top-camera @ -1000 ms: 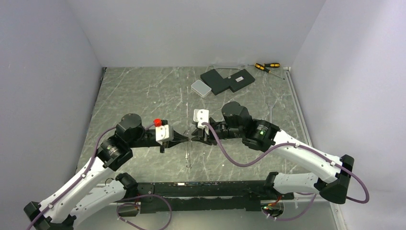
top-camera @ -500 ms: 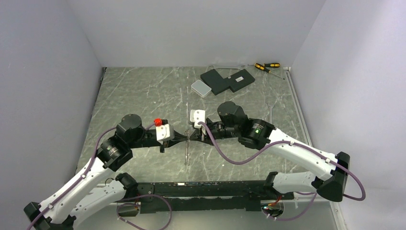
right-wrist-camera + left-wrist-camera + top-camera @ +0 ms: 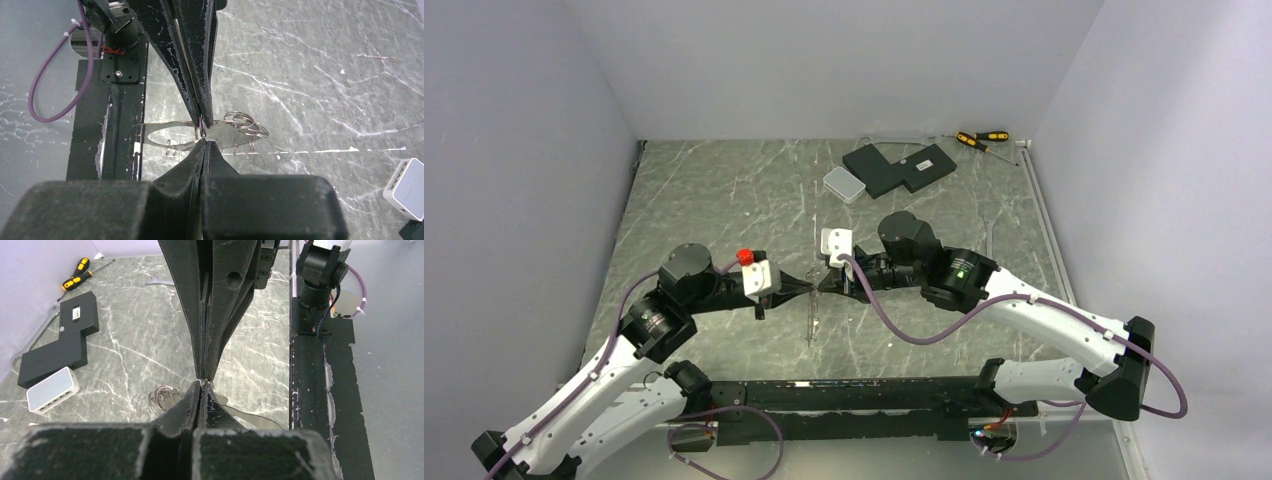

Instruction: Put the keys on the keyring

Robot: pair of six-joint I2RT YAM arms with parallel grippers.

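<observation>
tips of closed left tool and right tool meet above keyring.

1. Table — grey-green marble with white veining.
2. Screwdrivers: orange-yellow and black handles.
3. Stepped flat box black; small rounded box white.
4. Arm cables purple.
5. Keyring — silvery.
6. Left wrist's cap: red.
</observation>
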